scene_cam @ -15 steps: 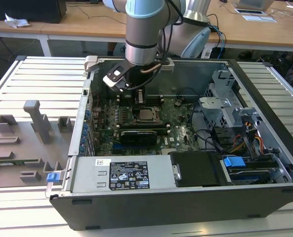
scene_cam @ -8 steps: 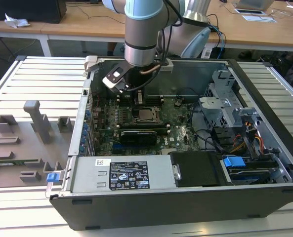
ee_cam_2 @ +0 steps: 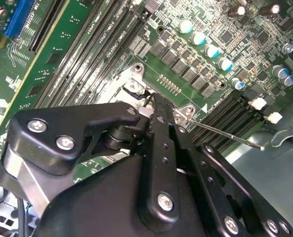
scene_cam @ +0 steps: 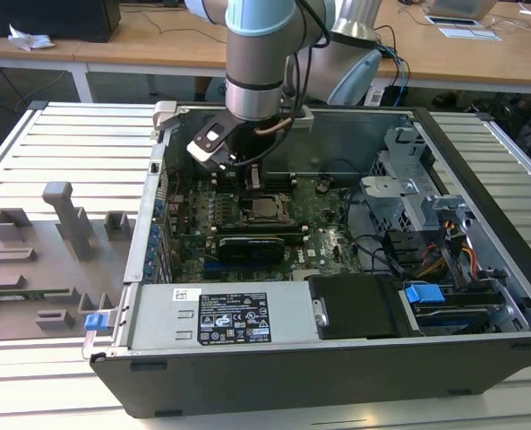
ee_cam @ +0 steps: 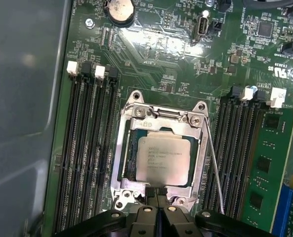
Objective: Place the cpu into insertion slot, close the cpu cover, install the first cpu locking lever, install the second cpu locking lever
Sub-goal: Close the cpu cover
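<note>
One silvery-grey square cpu [ee_cam: 162, 159] lies framed by your thin silvery metal cpu cover [ee_cam: 117, 163]; your black claw [ee_cam: 156, 191], fingers pinched together, sits at the cover's edge, just beside the chip.

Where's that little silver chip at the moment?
The cpu lies in the insertion slot on the motherboard, framed by the cpu cover, between two banks of memory slots; in the exterior view it is below the gripper.
</note>
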### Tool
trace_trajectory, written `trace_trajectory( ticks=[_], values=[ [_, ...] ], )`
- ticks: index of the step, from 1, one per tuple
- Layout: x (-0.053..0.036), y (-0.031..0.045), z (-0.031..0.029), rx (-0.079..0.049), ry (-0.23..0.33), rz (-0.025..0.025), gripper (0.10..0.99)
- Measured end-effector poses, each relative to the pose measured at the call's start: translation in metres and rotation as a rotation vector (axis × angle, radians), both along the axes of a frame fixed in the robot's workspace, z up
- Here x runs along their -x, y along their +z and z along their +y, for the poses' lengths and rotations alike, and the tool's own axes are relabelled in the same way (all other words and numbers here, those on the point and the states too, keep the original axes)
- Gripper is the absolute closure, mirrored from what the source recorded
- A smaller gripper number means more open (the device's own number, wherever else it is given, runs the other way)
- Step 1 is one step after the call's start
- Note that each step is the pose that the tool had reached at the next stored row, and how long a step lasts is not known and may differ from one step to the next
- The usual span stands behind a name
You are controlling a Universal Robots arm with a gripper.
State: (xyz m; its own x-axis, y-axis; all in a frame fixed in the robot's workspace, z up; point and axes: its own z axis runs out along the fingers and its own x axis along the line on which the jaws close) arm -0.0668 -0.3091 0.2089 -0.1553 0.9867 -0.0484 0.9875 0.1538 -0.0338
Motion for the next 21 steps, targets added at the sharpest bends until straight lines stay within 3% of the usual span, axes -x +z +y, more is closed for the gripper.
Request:
trace_trajectory(
  ticks=[2,4,8,12,13,14,15,21],
  values=[
    [0.0002,0.0057,-0.0001,0.000,0.003,0.0003,0.980],
    [0.0006,0.0059,0.0000,0.000,0.003,0.0002,0.980],
    [0.0008,-0.0015,-0.0005,0.001,0.003,0.0006,0.980],
    [0.0007,-0.0034,-0.0005,0.001,0.008,0.0005,0.980],
    [0.0005,-0.0011,-0.0001,-0.001,0.009,-0.0011,0.980],
    [0.0007,0.0062,-0.0005,0.001,0.010,0.0005,0.980],
    [0.0007,0.0066,-0.0004,0.000,0.010,0.0002,0.980],
    [0.0007,-0.0014,-0.0005,0.001,0.010,0.0005,0.980]
  ],
)
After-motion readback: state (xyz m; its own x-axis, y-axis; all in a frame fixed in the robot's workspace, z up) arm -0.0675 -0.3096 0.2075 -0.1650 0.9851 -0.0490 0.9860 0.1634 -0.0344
